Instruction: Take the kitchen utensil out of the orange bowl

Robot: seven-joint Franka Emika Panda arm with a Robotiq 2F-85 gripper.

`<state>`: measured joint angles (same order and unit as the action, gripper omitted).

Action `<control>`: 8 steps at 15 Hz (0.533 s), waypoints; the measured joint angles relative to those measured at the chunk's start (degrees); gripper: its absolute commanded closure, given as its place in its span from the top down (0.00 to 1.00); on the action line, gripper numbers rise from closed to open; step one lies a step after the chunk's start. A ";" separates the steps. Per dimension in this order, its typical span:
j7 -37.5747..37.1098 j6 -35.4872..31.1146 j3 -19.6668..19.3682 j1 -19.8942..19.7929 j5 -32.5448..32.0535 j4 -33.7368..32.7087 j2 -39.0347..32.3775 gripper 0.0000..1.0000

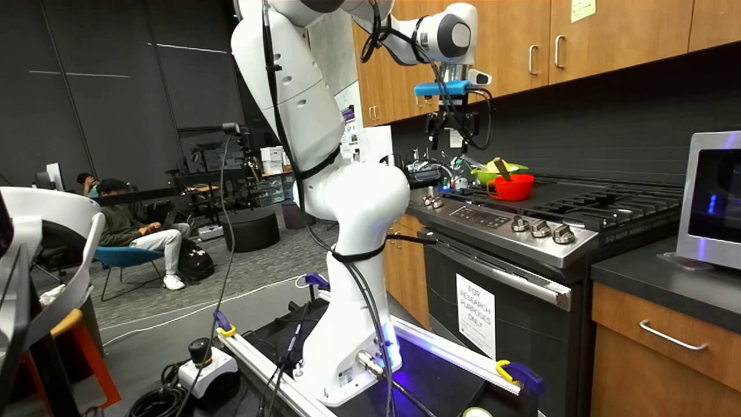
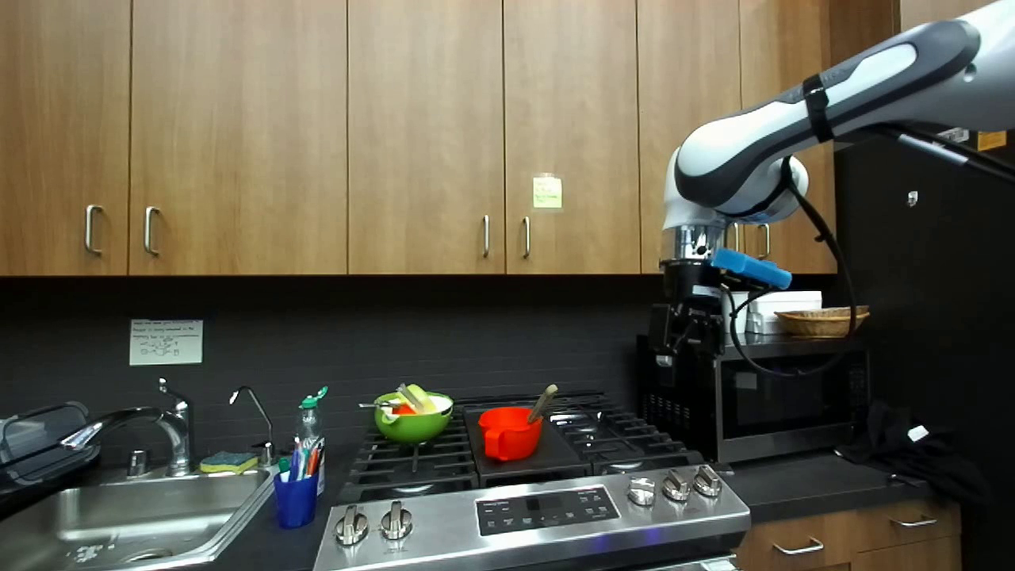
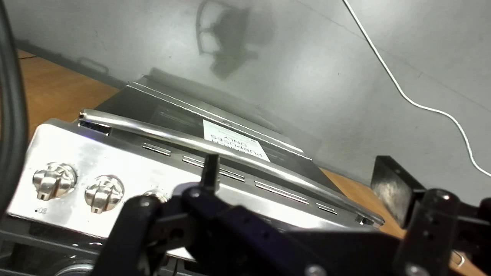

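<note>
The orange bowl (image 1: 515,189) is bright red-orange with a side handle. It sits upright on the dark middle plate of the stove, and it also shows in an exterior view (image 2: 511,438). The kitchen utensil (image 1: 502,168) leans in it, its brownish handle sticking up over the rim; it also shows in an exterior view (image 2: 542,402). Its lower end is hidden inside the bowl. My gripper (image 1: 449,143) hangs in the air, higher than the bowl and apart from it; it also shows in an exterior view (image 2: 674,355). In the wrist view the gripper (image 3: 301,178) has its fingers wide apart with nothing between them. Bowl and utensil are out of the wrist view.
A green bowl (image 2: 412,428) holding several items stands beside the orange bowl on the stove grates (image 2: 626,440). A microwave (image 2: 793,396) stands beside the stove. Wooden cabinets (image 2: 428,135) hang above. A blue cup of pens (image 2: 296,500) stands near the sink (image 2: 158,515).
</note>
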<state>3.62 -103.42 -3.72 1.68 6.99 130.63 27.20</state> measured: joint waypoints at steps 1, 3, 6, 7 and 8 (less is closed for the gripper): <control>0.00 0.00 0.05 -0.04 0.00 0.01 0.00 1.00; -0.04 0.00 0.16 -0.06 0.00 0.06 -0.02 1.00; -0.86 -0.35 0.65 -0.04 0.38 0.15 -0.28 1.00; -1.24 -0.98 0.86 -0.04 0.94 0.17 -0.53 1.00; -1.70 -1.74 1.09 -0.04 1.42 0.21 -0.81 1.00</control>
<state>1.92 -105.16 -2.63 1.64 8.42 130.84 26.40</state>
